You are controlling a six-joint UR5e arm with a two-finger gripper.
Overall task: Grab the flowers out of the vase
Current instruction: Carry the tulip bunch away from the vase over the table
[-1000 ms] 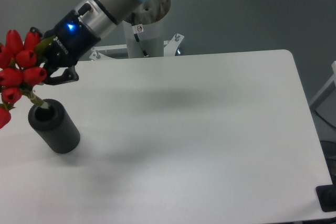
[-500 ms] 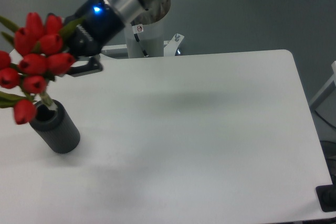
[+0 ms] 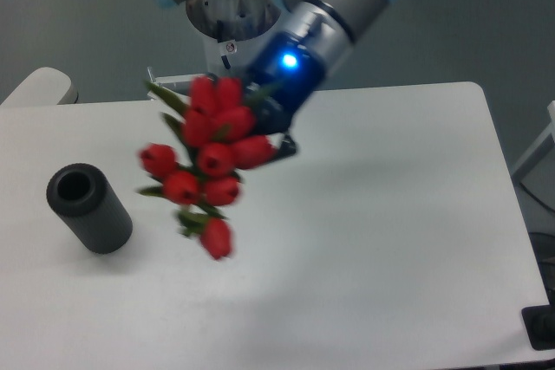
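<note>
The flowers (image 3: 208, 162), a bunch of red tulip buds with green leaves, hang in the air above the middle-left of the table, slightly blurred. My gripper (image 3: 264, 123) is shut on the bunch from the upper right; its fingertips are mostly hidden behind the buds. The vase (image 3: 88, 209), a dark grey cylinder with a round open mouth, stands empty at the left of the table, well clear of the flowers.
The white table (image 3: 381, 231) stretches to the right and front. The arm's white base column (image 3: 232, 41) stands behind the far edge. A light rounded object (image 3: 39, 86) sits at the far left. A dark item (image 3: 542, 327) is at the lower right corner.
The gripper has carried the flowers up and to the right, lifting the stems fully out of the vase. The vase has stayed in place and now stands empty.
</note>
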